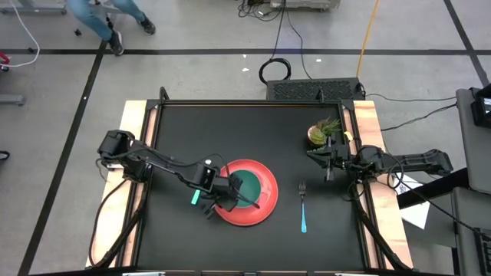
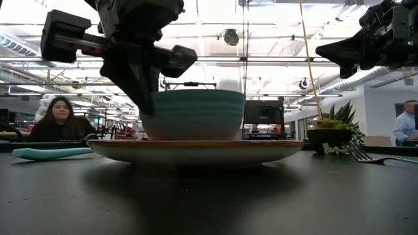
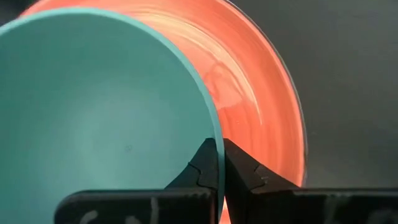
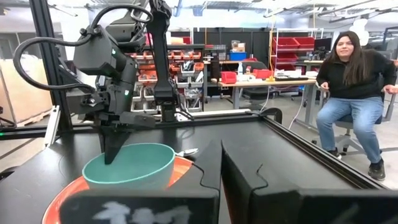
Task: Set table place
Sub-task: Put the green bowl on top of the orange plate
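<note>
Where the black table (image 1: 176, 230) is viewed from above, a round red dinner plate (image 1: 265, 184) is recorded near the middle of the tabletop, slightly toward the left wooden strip. A teal bowl (image 2: 192, 114) is seated on the plate, upright, its base resting on the plate's surface. The bowl's rim is clamped by the left gripper (image 3: 221, 155), one finger set inside the rim and the other outside, the tips pressed narrowly together over the wall. A mint-handled spoon (image 1: 196, 197) is laid flat on the tabletop just beside the plate, on the side facing the left strip, partly covered by the left arm. A blue-handled fork (image 1: 303, 207) is laid flat to the other side of the plate, apart from it, tines pointing toward the far edge. A small potted green plant (image 1: 321, 132) is placed near the far right corner. The right gripper (image 1: 328, 165) is held above the tabletop close to the right edge, beside the plant, fingertips brought together on nothing. A seated person (image 4: 351, 93) is noted beyond the table.
</note>
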Available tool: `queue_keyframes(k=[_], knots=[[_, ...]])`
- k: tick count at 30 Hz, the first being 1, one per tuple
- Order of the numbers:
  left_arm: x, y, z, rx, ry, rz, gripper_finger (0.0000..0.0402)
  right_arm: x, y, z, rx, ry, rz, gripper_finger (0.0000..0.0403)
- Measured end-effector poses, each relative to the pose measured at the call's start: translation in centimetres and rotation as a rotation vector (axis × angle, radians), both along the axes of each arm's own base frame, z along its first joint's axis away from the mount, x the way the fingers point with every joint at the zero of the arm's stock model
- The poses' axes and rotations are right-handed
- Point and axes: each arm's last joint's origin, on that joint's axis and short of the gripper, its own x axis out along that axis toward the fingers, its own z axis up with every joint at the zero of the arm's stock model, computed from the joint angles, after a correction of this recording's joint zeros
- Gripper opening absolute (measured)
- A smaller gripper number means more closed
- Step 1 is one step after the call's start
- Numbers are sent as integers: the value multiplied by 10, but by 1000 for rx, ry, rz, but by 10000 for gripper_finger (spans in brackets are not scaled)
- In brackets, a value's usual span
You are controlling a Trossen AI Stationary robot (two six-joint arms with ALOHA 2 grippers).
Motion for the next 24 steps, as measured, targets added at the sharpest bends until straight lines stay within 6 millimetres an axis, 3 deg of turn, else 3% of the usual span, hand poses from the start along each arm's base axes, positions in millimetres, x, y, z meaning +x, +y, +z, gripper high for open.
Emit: queue_keyframes(k=[18, 24], knots=[[-2, 0, -1, -11, 25, 14, 6, 0, 0, -1, 4, 5, 0, 0], [-8, 2, 2, -38, 64, 14, 49, 0, 0, 0, 4, 5, 1, 0]])
